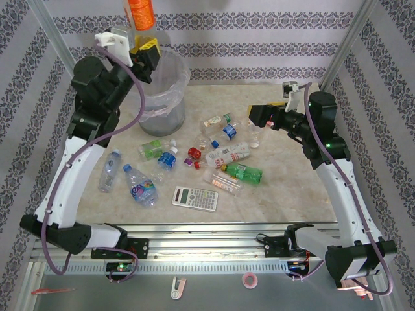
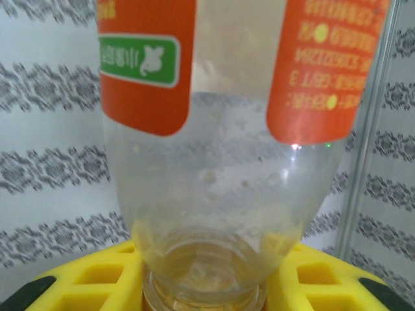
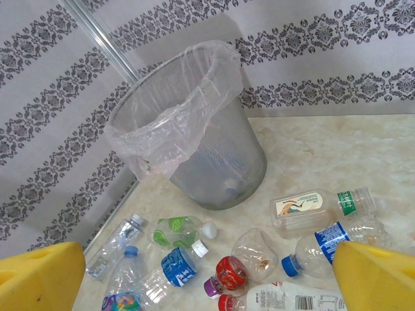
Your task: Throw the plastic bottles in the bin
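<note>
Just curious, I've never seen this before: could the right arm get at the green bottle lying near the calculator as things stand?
Probably yes. The right gripper hangs open and empty above the table, and the green bottle lies uncovered on that arm's side, though a clear bottle lies close against it.

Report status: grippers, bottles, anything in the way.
Left gripper shut on orange-labelled bottle, by its neck, raised at the bin rim. Right gripper open, empty. Other bottles loose on the table. Calculator beside them, away from bin.
</note>
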